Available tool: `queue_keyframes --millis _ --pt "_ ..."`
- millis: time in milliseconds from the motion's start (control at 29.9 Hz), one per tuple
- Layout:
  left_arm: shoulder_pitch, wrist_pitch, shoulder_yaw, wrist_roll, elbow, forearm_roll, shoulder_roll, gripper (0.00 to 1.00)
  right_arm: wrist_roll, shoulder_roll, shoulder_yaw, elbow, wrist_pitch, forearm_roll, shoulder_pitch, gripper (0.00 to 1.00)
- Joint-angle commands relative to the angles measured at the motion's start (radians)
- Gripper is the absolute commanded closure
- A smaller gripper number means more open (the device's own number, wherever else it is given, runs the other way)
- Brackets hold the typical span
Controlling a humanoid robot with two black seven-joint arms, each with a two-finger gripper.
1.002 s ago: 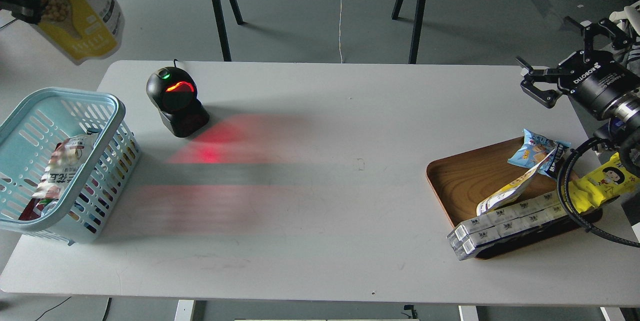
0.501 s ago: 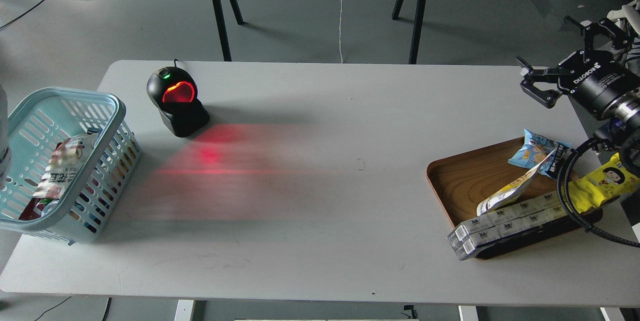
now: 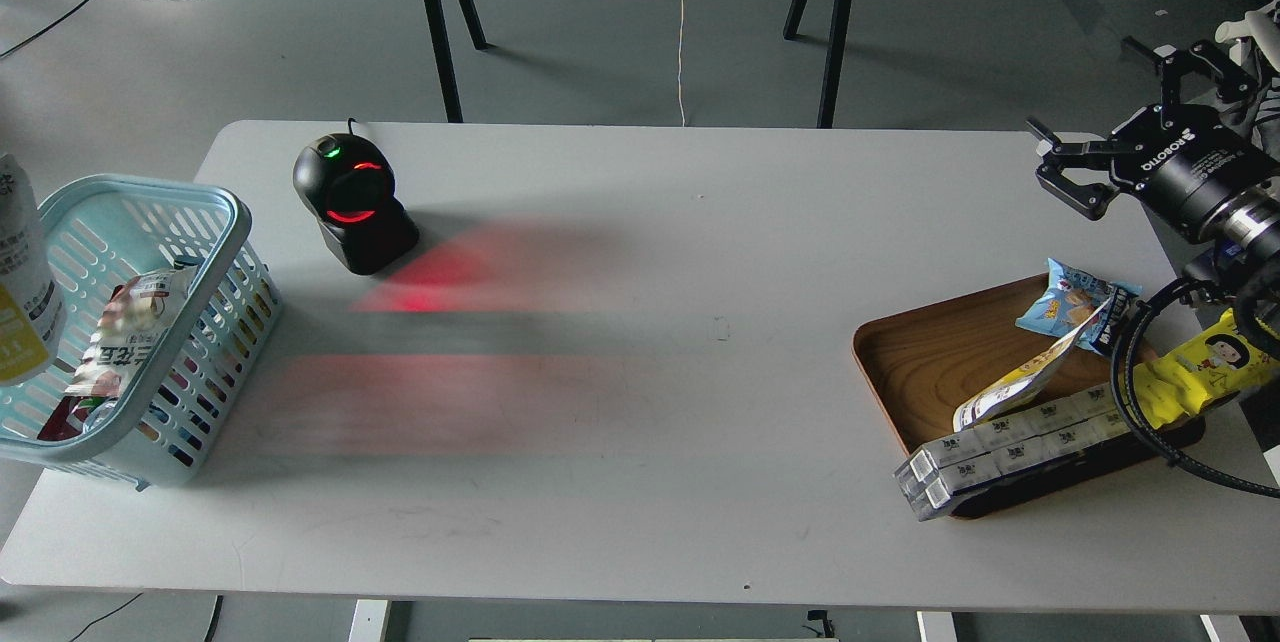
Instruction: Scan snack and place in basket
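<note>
Snack (image 3: 22, 272) at basket (image 3: 190, 197) – far from right pincer (image 3: 1100, 137), fingers apart.

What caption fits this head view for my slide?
Snack at the left edge over the basket, scanner glowing red, open right gripper above the tray.

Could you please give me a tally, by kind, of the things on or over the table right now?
Snack packs on the wooden tray: 4
Snack pouch over the basket: 1
Packs lying in the basket: 1 clearly visible, possibly more
Baskets: 1
Trays: 1
Scanners: 1
Total: 9
</note>
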Motion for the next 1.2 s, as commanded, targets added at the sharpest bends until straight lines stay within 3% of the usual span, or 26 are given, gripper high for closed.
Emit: queue_keyframes --millis 0,434,835,968,1069,1102,1169 --pt "0.000 0.009 0.002 0.003 0.010 -0.001 -0.026 1.00 0.000 -0.003 0.000 0.000 0.000 0.000 0.000 0.00" --pt "0.002 0.143 0.110 0.005 0.111 -0.004 -0.116 1.00 0.000 -0.006 -0.002 0.000 0.000 -0.002 0.000 0.00" --pt "0.002 0.184 0.189 0.002 0.154 -0.004 -0.144 0.96 -0.001 -0.009 -0.005 0.000 0.000 -0.003 -0.005 0.00" --pt "0.002 0.206 0.190 -0.002 0.154 -0.004 -0.142 0.73 -0.001 -0.009 -0.005 0.000 0.000 -0.005 -0.005 0.00" --pt "0.002 0.209 0.190 -0.011 0.157 -0.005 -0.139 0.23 -0.001 -0.009 -0.005 0.000 0.000 -0.005 -0.005 0.00" --pt "0.002 0.210 0.190 -0.011 0.159 -0.005 -0.138 0.15 -0.001 -0.009 -0.003 0.000 0.000 -0.003 -0.005 0.00" --pt "0.002 0.221 0.189 -0.009 0.159 -0.010 -0.133 0.09 -0.001 -0.009 -0.003 0.000 0.000 -0.005 -0.005 0.00"
